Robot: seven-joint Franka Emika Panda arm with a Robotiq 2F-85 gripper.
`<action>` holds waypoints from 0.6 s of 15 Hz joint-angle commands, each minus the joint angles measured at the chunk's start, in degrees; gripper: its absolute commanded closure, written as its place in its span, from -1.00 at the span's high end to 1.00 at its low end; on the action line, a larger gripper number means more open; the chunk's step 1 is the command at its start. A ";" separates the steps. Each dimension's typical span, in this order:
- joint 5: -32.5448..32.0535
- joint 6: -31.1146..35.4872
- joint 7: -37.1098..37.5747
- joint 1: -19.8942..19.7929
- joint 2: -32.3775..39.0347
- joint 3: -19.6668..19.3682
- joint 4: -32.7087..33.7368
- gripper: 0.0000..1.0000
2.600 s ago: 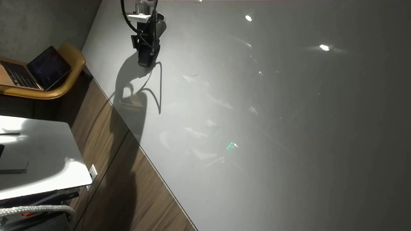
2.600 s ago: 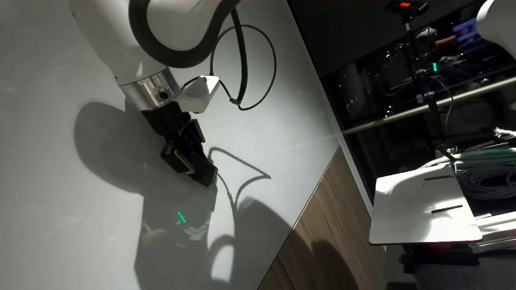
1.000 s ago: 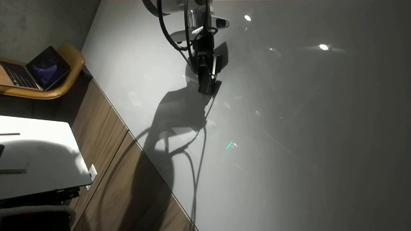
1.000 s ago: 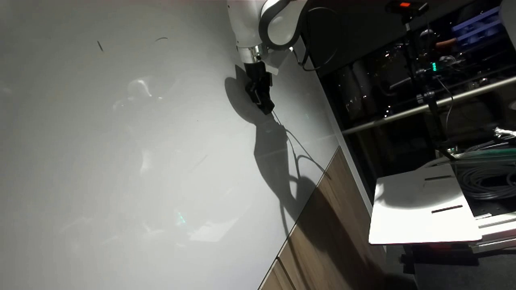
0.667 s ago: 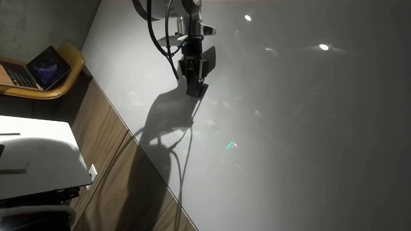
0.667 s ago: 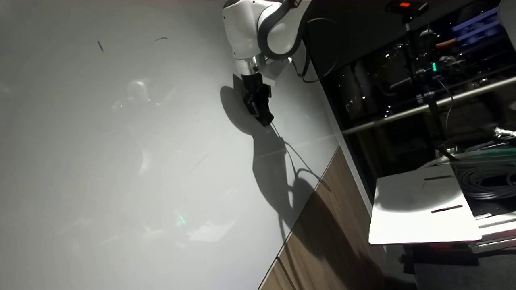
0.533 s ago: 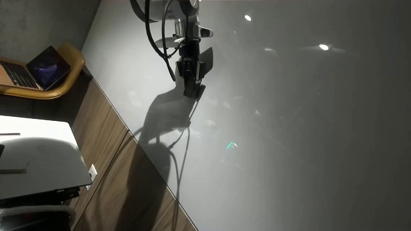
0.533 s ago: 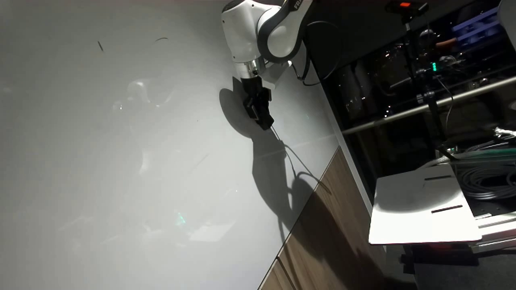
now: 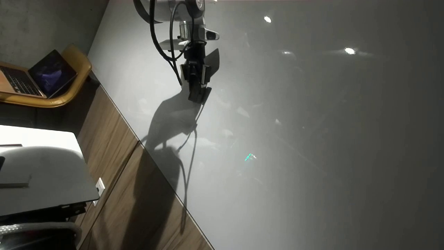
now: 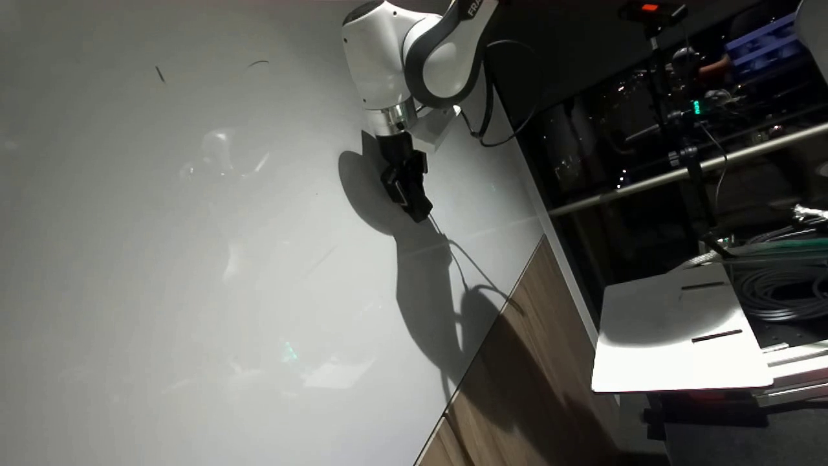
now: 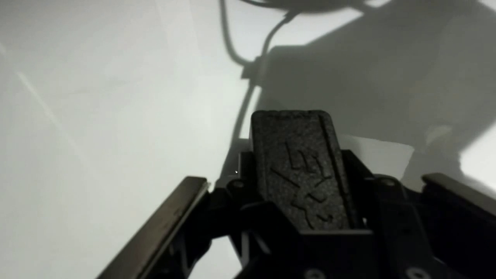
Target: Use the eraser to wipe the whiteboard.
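Note:
My gripper (image 11: 299,166) is shut on the eraser (image 11: 288,130), a dark grey block with thin black lines drawn on its face. The fingers grip it along both long sides, and its far end sticks out beyond the tips. The big glossy whiteboard (image 9: 312,121) fills most of both exterior views. In an exterior view two dark strokes, one straight (image 10: 160,74) and one curved (image 10: 259,63), lie well off to the left of the gripper. The eraser hangs at the board face with its shadow close by; whether it touches the board I cannot tell.
Wood panelling (image 9: 156,194) borders the board's slanted lower edge. A white tabletop (image 9: 45,166) stands beside it. An open laptop (image 9: 52,74) rests on a yellow chair (image 9: 79,67). Dark cables (image 10: 517,120) loop off the arm near the board's side edge.
The gripper, eraser held throughout, first swung away across the board, uncovering the two strokes. Over the last second it drifted back, leftward in an exterior view and downward in the other.

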 commanded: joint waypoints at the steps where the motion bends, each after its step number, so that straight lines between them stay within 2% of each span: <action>1: -0.67 1.32 1.40 3.83 7.88 2.62 8.88 -0.38; 9: -1.07 -6.44 2.58 13.49 17.46 5.34 21.10 -0.38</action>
